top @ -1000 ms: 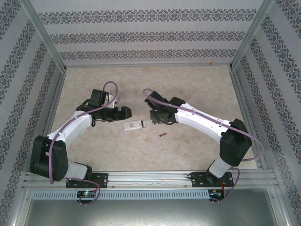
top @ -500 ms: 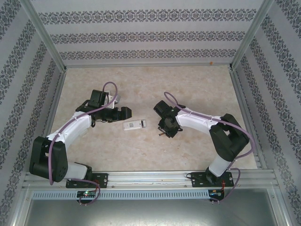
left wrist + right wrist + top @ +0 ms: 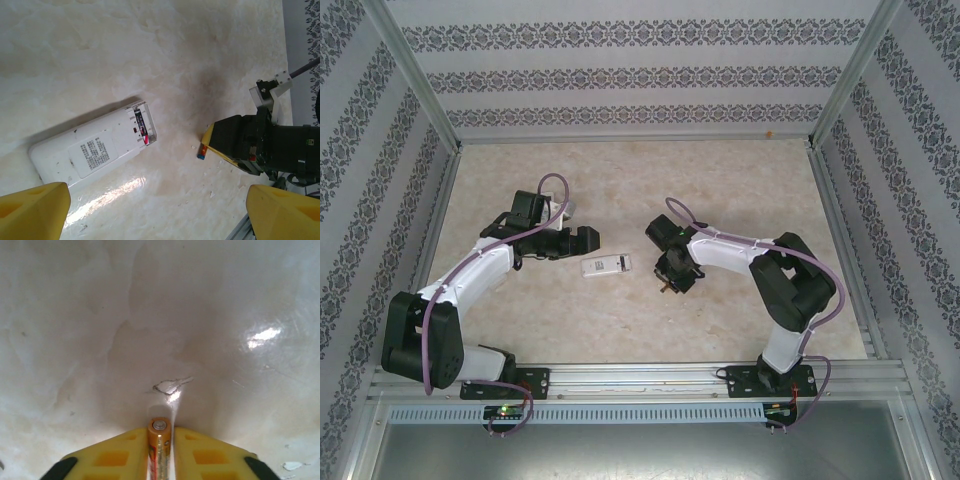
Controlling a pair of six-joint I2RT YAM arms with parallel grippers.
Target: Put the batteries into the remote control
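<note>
One battery is pinched lengthwise between the fingers of the right gripper, its end just past their tips, probably so it can slide in endwise. The remote lies just beyond the spread, empty fingers of the left gripper, open compartment up, likely waiting to be steadied.

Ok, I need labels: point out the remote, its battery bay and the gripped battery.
remote (image 3: pixel 92 152), left wrist view, back label.
battery bay (image 3: pixel 141 125), left wrist view, open slot.
battery (image 3: pixel 158 447), right wrist view, mid-body.
</note>
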